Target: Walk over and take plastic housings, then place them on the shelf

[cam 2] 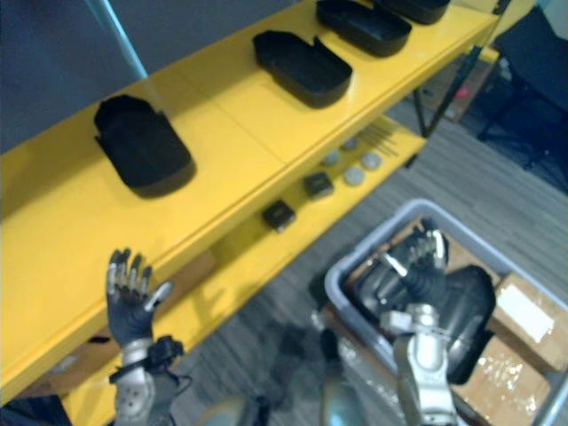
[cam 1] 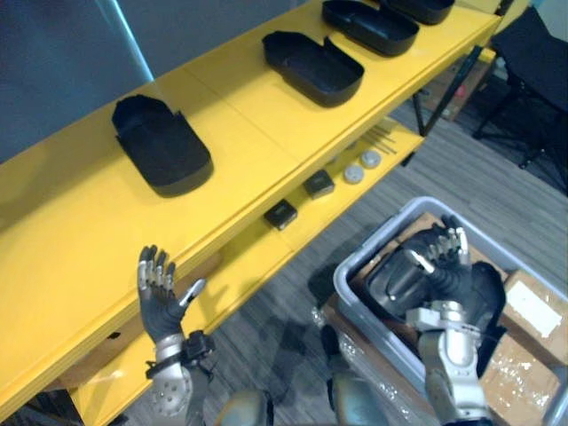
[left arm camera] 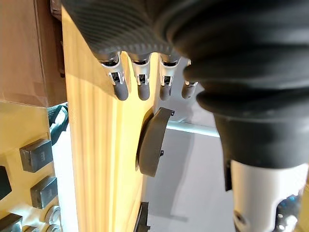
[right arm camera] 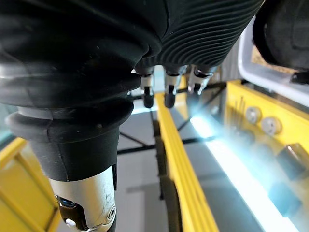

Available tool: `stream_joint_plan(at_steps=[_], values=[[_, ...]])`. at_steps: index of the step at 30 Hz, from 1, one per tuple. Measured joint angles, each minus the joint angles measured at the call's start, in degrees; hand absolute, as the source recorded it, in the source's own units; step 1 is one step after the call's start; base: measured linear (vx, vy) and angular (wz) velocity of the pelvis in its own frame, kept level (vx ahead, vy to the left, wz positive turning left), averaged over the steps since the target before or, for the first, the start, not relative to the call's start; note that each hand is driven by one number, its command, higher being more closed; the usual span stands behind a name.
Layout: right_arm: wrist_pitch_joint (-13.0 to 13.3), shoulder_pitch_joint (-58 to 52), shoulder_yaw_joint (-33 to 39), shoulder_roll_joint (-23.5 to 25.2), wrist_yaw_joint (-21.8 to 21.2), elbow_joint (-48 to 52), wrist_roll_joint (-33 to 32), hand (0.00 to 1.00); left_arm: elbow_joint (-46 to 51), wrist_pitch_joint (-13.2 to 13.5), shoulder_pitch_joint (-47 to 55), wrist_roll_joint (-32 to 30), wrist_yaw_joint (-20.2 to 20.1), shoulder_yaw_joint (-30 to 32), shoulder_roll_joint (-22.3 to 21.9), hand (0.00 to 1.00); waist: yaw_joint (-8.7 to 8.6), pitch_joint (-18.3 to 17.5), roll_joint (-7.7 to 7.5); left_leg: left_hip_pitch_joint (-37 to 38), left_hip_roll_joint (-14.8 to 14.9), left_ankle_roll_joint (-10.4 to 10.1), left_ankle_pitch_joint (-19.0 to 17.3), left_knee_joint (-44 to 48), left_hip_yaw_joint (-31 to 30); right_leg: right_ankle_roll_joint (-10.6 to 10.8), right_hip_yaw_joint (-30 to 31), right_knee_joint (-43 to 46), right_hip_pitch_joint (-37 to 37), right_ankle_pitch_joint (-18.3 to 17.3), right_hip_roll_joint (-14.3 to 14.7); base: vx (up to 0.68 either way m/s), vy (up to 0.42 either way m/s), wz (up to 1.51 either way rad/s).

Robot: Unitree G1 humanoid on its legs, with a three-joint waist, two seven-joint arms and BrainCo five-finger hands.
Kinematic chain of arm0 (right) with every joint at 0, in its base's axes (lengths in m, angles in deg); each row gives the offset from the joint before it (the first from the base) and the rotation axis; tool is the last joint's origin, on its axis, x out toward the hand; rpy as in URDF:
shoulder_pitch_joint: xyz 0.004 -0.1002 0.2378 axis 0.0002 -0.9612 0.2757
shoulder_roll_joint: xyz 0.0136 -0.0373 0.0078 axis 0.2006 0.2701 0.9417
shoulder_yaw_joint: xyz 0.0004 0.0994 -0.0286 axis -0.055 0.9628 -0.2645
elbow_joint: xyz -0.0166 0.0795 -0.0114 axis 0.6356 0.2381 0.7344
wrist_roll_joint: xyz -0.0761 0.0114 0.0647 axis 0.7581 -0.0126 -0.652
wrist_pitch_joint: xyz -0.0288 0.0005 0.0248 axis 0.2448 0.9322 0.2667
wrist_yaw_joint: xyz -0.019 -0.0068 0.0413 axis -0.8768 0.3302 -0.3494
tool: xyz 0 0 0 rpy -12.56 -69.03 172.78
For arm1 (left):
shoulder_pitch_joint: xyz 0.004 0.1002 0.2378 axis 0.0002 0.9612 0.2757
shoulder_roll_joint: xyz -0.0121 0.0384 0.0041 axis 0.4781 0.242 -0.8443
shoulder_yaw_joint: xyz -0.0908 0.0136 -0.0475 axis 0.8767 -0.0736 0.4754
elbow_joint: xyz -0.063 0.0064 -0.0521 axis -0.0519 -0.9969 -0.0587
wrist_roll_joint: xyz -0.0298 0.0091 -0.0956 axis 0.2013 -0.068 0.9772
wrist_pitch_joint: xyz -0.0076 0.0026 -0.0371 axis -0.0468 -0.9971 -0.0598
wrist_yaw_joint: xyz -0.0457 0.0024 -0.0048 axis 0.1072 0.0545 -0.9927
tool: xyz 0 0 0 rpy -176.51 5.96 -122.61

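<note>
Several black plastic housings lie open side up along the yellow shelf's top board: one at the left, one in the middle, more at the far right. More black housings lie in a grey bin on the floor at lower right. My right hand hovers over the bin, fingers straight, holding nothing. My left hand is raised in front of the shelf's front edge, fingers spread and empty. The left housing's rim shows past them.
The lower shelf board carries small dark blocks and silver discs. Cardboard boxes sit in the bin. A black chair stands at the far right on the grey floor.
</note>
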Motion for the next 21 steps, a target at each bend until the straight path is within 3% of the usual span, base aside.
stream_joint_plan(at_steps=[2, 5, 9, 11, 12, 13, 14, 16, 18, 19, 20, 21], values=[[-0.11, 0.87, 0.70, -0.14, 0.11, -1.36, 0.43, 0.00, 0.00, 1.21, -1.36, -0.01, -1.56, -0.01, 0.15, 0.00, -0.20, 0.92, -0.05, -0.01, -0.02, -0.02, -0.01, 0.24, 0.15, 0.04, -0.02, 1.00, -0.45, -0.20, 0.04, 0.00, -0.008, -0.02], [-0.35, 2.40, 3.73, -0.47, 2.35, -1.65, 0.51, 0.00, 1.47, 4.17, -5.76, 0.13, -5.79, -0.07, 0.42, 0.00, -0.43, 4.13, 0.31, -1.15, -0.17, -0.14, -1.41, 4.43, 0.09, 0.72, -0.07, 8.98, -3.72, -3.27, 1.03, -0.01, -0.001, -0.01], [-0.47, -3.39, 4.78, 2.89, 4.51, 0.05, 0.53, 0.00, 5.35, 4.20, -6.65, 0.64, -8.57, -0.53, 0.54, 0.00, -0.64, 5.15, 0.49, -0.60, 0.96, 0.72, -5.18, 12.05, 2.39, 1.39, 3.67, 14.00, -4.29, -2.76, 4.57, -0.06, 0.061, -0.69], [-0.49, -10.35, 4.86, 5.09, 3.42, 3.71, 0.72, 0.00, 6.58, 3.87, -5.98, 1.81, -7.60, -0.64, 0.73, 0.00, -1.86, 5.78, -0.24, 1.07, 2.02, 2.30, -7.07, 12.12, 7.28, 0.74, 3.28, 14.15, -4.11, -0.55, 5.62, -0.20, 0.102, -1.22], [-0.44, -13.35, 4.79, 6.12, 1.57, 6.28, 1.34, 0.00, 7.27, 3.84, -5.21, 1.79, -6.03, -0.37, 1.15, 0.00, -1.96, 6.67, -0.11, 1.27, 3.37, 3.06, -6.58, 11.23, 11.34, -2.42, 0.92, 13.76, -4.33, 0.53, 5.90, -0.35, 0.053, -1.43], [-0.12, -15.06, 4.94, 5.89, -0.19, 6.72, 1.44, 0.00, 7.18, 3.72, -4.81, 1.81, -4.92, -0.31, 1.46, 0.00, -2.82, 6.71, -1.15, 1.08, 4.24, 3.64, -5.71, 10.59, 14.70, -5.48, -5.18, 22.68, -6.54, -6.13, 5.69, -0.29, 0.033, -1.50], [-0.11, -15.19, 5.02, 5.84, -0.90, 6.72, 1.38, 0.00, 7.17, 3.64, -4.42, 1.80, -4.40, -0.14, 1.55, 0.00, -2.98, 6.84, -1.08, 1.02, 4.57, 3.81, -5.17, 9.91, 16.34, -6.37, -7.33, 26.78, -7.23, -9.00, 5.43, -0.26, 0.037, -1.47], [0.18, -15.01, 5.85, 5.93, -4.66, 6.51, -0.38, 0.00, 7.10, 0.96, -4.32, 1.66, -2.07, 0.00, 1.39, 0.00, -3.07, 6.73, -1.60, 0.62, 4.97, 4.43, -2.03, 6.31, 21.25, -6.71, -14.32, 38.15, -6.43, -19.51, 1.22, -0.19, 0.054, -1.28], [-0.05, -13.19, 6.04, 5.91, -5.17, 5.57, -1.16, 0.00, 7.16, -1.04, -4.51, 1.70, -1.46, 1.55, 1.10, 0.00, -2.69, 6.40, -2.19, -0.97, 5.12, 4.53, 0.31, 4.11, 24.51, -6.87, -18.67, 39.56, -3.92, -24.77, -3.51, -0.18, -0.002, -1.00], [-0.10, -11.35, 6.07, 5.89, -4.91, 3.92, -1.18, 0.00, 6.83, -2.17, -4.41, 1.75, -1.08, 2.99, 0.61, 0.00, -1.51, 6.39, -2.30, -1.46, 5.70, 4.17, 1.03, 3.49, 26.95, -6.27, -21.18, 37.60, -1.23, -27.06, -6.39, -0.20, -0.049, -1.05], [-0.29, -10.71, 6.09, 5.89, -4.74, 2.86, -1.14, 0.00, 6.67, -2.75, -4.25, 1.79, -1.01, 3.91, 0.20, 0.00, -0.93, 6.35, -2.37, -1.71, 5.94, 4.02, 1.11, 3.59, 27.64, -5.94, -22.32, 35.94, 0.40, -27.64, -7.79, -0.16, -0.111, -1.10], [-0.94, -8.99, 6.21, 5.90, -3.72, 1.21, -0.81, 0.00, 6.19, -3.26, -4.03, 2.25, -1.06, 5.16, -0.19, 0.00, 0.50, 6.17, -2.77, -2.48, 6.18, 3.82, 1.22, 4.15, 28.36, -3.45, -23.92, 31.17, 3.05, -28.99, -9.93, -0.11, -0.153, -0.91]])
